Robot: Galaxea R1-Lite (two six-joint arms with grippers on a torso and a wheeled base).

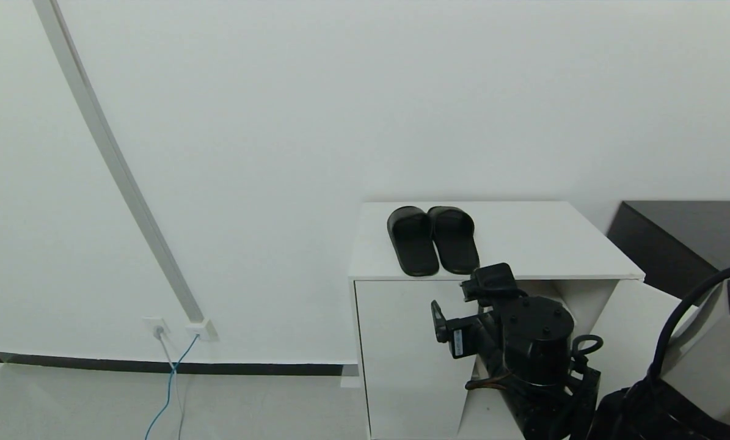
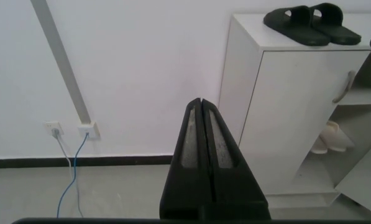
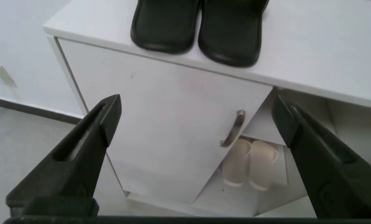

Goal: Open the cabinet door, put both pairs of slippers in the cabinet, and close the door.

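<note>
While parked just in front of the cabinet (image 1: 523, 238), near its top edge: right end effector (image 3: 197, 109) spread wide apart, clamped on nothing. Left end effector (image 2: 201, 102) pressed together, empty, off to the left of the cabinet and well apart from it.

Left door (image 3: 173, 124) of the cabinet closed, curved handle (image 3: 233, 127) at its inner edge; right door (image 1: 633, 330) swung open.

Black slippers (image 1: 432, 240) on top of the cabinet, side by side and touching, near ends right at its front edge. Cream slippers (image 3: 250, 163) already inside the cabinet, on a shelf behind the open side.

Judged stage: one pair stowed, black pair to go, then shutting the door.

Risks from here:
- Catching just one black slipper and nudging the other off the front edge of the cabinet. Cause: pair touching and sitting right at the edge.
- Slip or twist in the grasp. Cause: likely soft, smooth rubber, pinched off-centre.
- Clipping the top edge of the cabinet on the way up. Cause: starting close under that edge.
- Bumping the open right door or the closed left one when going in. Cause: only half the cabinet front open.
- Dropping the black pair onto the cream pair or leaving it sticking out of the cabinet front, so blocking the door.
</note>
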